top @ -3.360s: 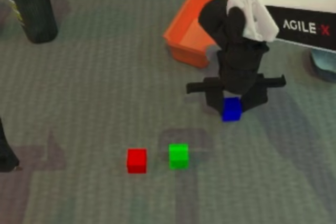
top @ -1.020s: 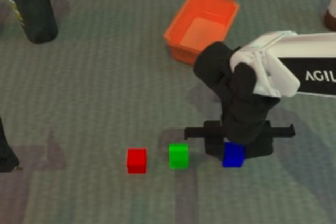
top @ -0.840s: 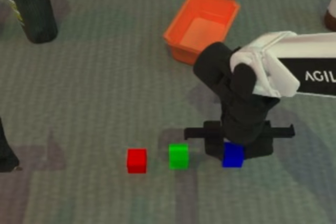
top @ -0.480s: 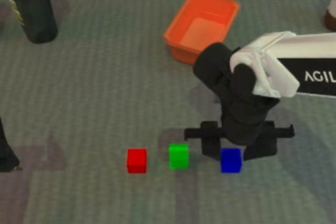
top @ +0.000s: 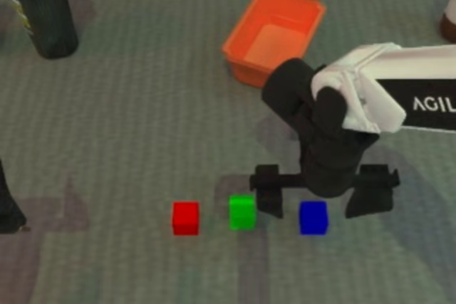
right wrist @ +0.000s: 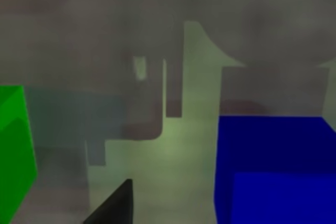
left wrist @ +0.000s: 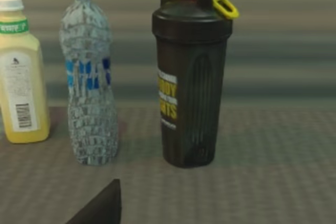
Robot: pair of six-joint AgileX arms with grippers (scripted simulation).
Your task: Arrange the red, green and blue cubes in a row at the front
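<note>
Already the blue cube [top: 313, 217] sits on the table near the front edge, to the right of the green cube [top: 242, 211] and the red cube [top: 185, 217], the three roughly in line with gaps between them. The right gripper [top: 324, 191] hangs just over it with its jaws spread wide, one finger on each side of the blue cube and gripping nothing. Risk lies chiefly in the left-hand finger [top: 268, 190], which stands in the narrow space between the green and blue cubes: a sideways drift as the arm lifts away could nudge either cube and spoil the row, so a straight rise looks safest. A second, smaller worry is the orange tub [top: 273, 28] farther back, which a hasty retreat might clip. From above, the spacing of all three cubes and the tub is plain; the right wrist view shows only the green and blue cubes up close, with bare table between them, and not the red one. The left wrist view shows a black shaker [left wrist: 192, 74], a water bottle [left wrist: 89, 77] and a juice bottle [left wrist: 21, 72] at the far left; the left gripper itself I cannot make out, that arm being parked at the left edge.
</note>
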